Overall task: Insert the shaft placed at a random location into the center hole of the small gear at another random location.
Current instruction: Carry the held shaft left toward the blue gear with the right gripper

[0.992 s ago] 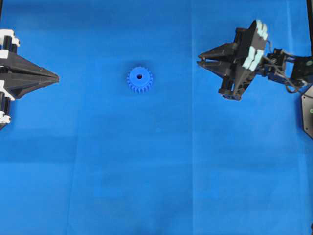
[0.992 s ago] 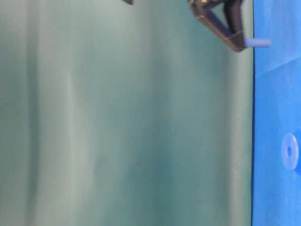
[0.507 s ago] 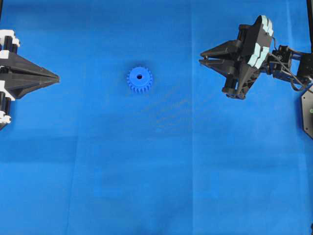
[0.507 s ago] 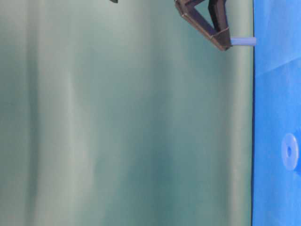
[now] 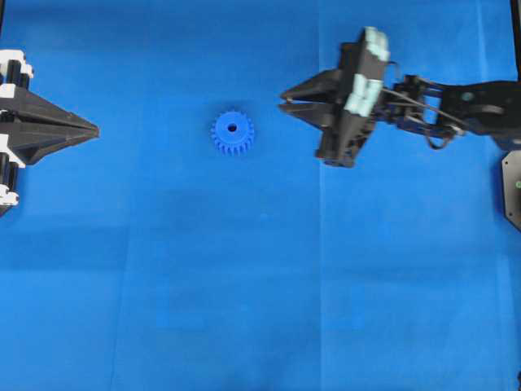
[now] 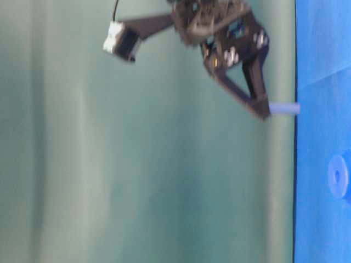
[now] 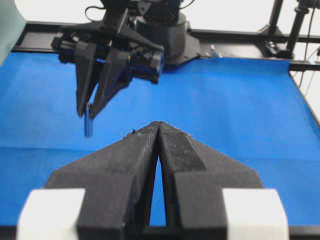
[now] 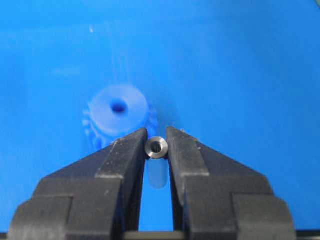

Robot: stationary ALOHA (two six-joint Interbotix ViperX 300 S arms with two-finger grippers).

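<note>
Swung leftward since a second ago: the right fingers (image 5: 313,85), now much nearer the small gear (image 5: 233,133) but not over it yet. No change anywhere else.

Far left of the overhead view: the left fingers (image 5: 57,122) pressed shut on nothing, parked at the worktop (image 5: 244,309) edge and well apart from the gear.

Left of middle: the gear lying flat on the blue cloth, hub up, the center hole (image 5: 233,127) open and unobstructed.

Right of that: the right fingers closed on the shaft (image 8: 156,147), seen end-on from the wrist camera as a shiny ring pinched between the two tips. Held upright, lower end pointing at the worktop. In the table-level view, too blurred to be sure, apparently hanging just clear of the cloth rather than touching it. From the wrist camera, gear and hole ahead of the tips and a little to their left, so not lined up yet.

Meaning for the task: pick-up evidently done, carry toward the gear under way, insertion not begun. Probably needed next: a further short travel leftward to bring the shaft directly above the hole, then a straight descent. Main risk, judging by the snug fit: landing on the hub rim and nudging the light gear aside.
</note>
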